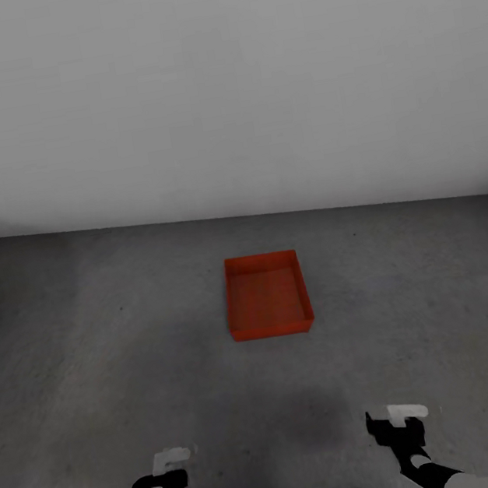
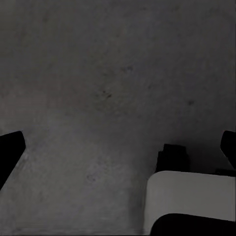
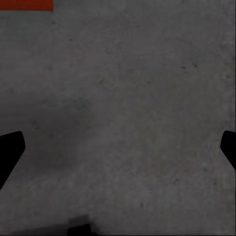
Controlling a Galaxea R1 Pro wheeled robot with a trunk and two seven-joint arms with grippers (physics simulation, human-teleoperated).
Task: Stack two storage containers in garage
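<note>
You are in the garage now, and one orange-red storage container (image 1: 266, 295) sits on the dark grey floor (image 1: 120, 358), in the middle of the head view, a little below the pale wall (image 1: 218, 82). It stands flat, open side up, with nothing inside it that you can see. A small strip of the same box peeks in at the upper left corner of the right wrist view (image 3: 25, 5). Your left gripper (image 1: 173, 462) hangs low at the lower left of the head view, and your right gripper (image 1: 397, 417) at the lower right. Both are well apart from the box. In each wrist view the two dark fingers sit far out at the side edges with no box between them, so both grippers look spread wide and hold nothing. So it looks like the first half is done: one box is down on the garage floor. The other box is not here yet. You likely have to go get it, bring it here, and set it on top of this one.
</note>
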